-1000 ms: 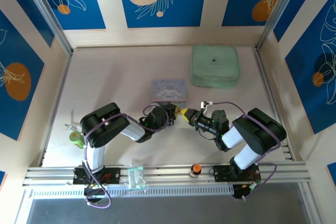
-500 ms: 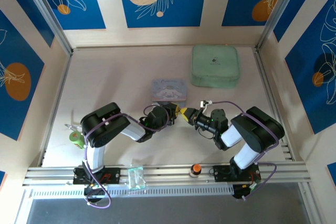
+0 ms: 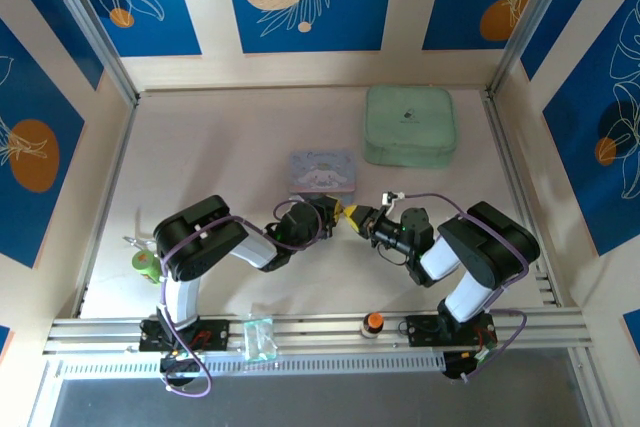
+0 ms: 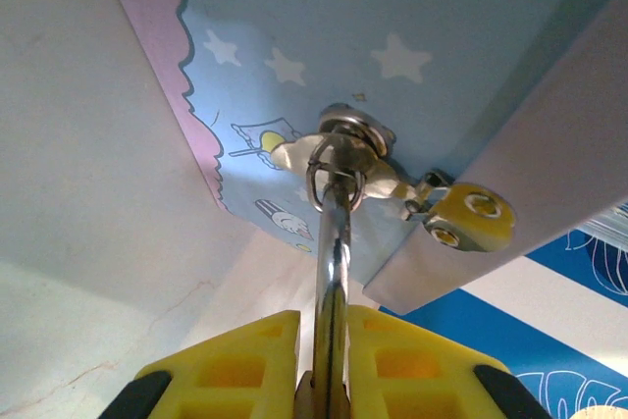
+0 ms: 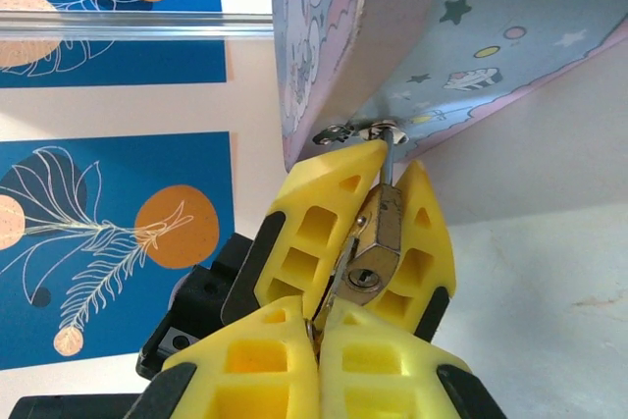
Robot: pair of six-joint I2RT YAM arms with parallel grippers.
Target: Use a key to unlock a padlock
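Right wrist: padlock [image 5: 380, 228] sits clamped in left gripper [image 5: 392, 162] (right gripper [image 5: 319, 328] pinching key [image 5: 331, 303]).

Pale worktop [image 3: 220, 157]: blue-and-pink cartoon-printed rectangular tin [image 3: 322, 169] mid-centre; mint-green square soft case [image 3: 408, 125] far right, apart. Orange-topped knob [image 3: 373, 322] on near metal rail.

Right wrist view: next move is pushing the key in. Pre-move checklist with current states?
1. Lock held: padlock sits clamped between the fingers of the left gripper, ok.
2. Key held: key pinched in the shut right gripper, ok.
3. Target visible: keyhole faces the right wrist camera, ok.
4. Key tip lined up with keyhole: cannot tell, the key shows edge-on.
5. Anchoring: shackle hooked through the latch on the tin, ok.
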